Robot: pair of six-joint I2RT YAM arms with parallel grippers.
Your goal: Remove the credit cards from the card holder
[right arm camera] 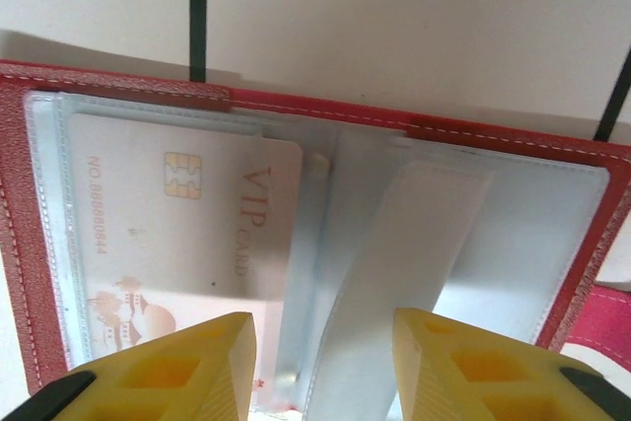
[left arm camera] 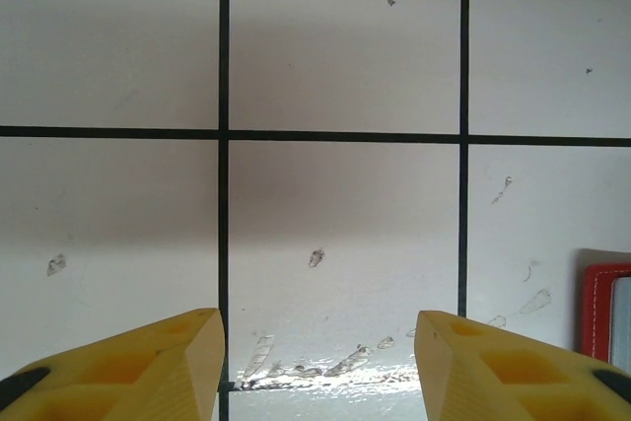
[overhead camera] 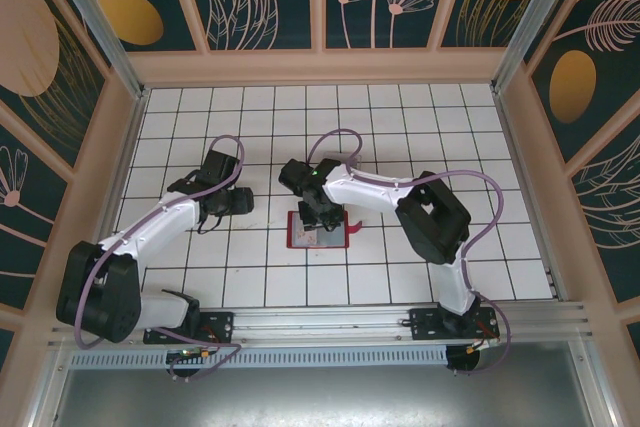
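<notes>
Red card holder [overhead camera: 318, 230] lay open mid-table. VIP credit card [right arm camera: 177, 214] sat sleeved in its pocket, 9 o'clock in the right wrist view. Right gripper [right arm camera: 320, 327] hung over it, jaws partly apart, gripping nothing. Left gripper [left arm camera: 320, 327] was at holder's 9 o'clock, part-open, empty.

Observed red card holder [overhead camera: 318, 232] lying open and flat on the tiles, just toward 6 o'clock of the floor's centre, snap tab [overhead camera: 356, 226] projecting from its 3 o'clock edge. Noted grey-clear plastic sleeves inside a stitched red border. Recorded one pale credit card [right arm camera: 177, 234], gold chip and "VIP CARD" lettering, seated in the 9 o'clock sleeve in the right wrist view; remaining sleeve contents not determinable.
</notes>
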